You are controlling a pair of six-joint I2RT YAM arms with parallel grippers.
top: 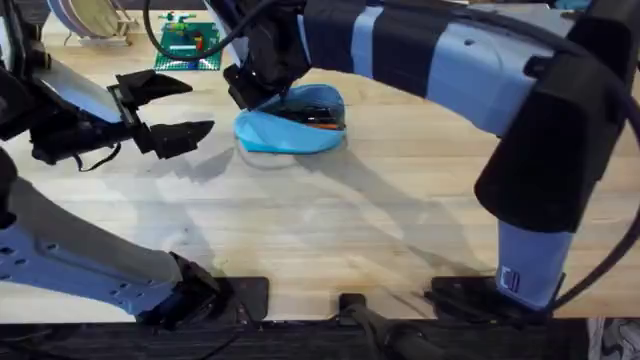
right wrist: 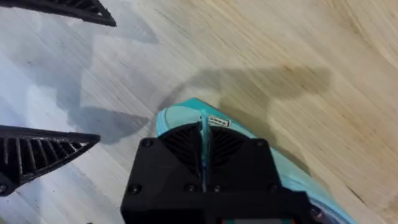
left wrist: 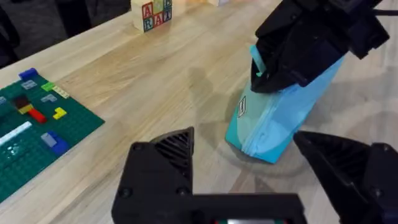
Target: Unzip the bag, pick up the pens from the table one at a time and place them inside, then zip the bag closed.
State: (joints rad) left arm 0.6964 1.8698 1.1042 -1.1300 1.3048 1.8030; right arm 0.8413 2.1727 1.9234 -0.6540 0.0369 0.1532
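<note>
The bag (top: 290, 125) lay on the table (top: 330, 230), toward the far side and near the middle. It was light blue and soft. From above, its top was partly open, and dark things with a bit of orange showed inside. I could not tell for sure what they were.

The right gripper (top: 262, 82) had reached across the table and sat on the left end of the bag. In the right wrist view its 2 black fingers (right wrist: 180, 149) were pressed together, and a thin blue strip of the bag (right wrist: 180, 118) stood clamped between them. A small white label (right wrist: 217, 122) on the bag showed just past the fingers. In the left wrist view the right gripper (left wrist: 283, 74) gripped the top end of the bag (left wrist: 273, 124), and that end was pulled up so the bag stood tilted on the table (left wrist: 155, 81).

The left gripper (top: 165, 110) hung over the table, just to the left of the bag and not touching it. Its 2 fingers were wide apart with nothing between them. In the left wrist view one finger (left wrist: 168, 162) was on each side, and the bag sat in front of the gap.

A green brick plate (top: 188, 42) with small colored bricks lay at the far edge of the table. A letter block (left wrist: 151, 14) stood further off on the table.
</note>
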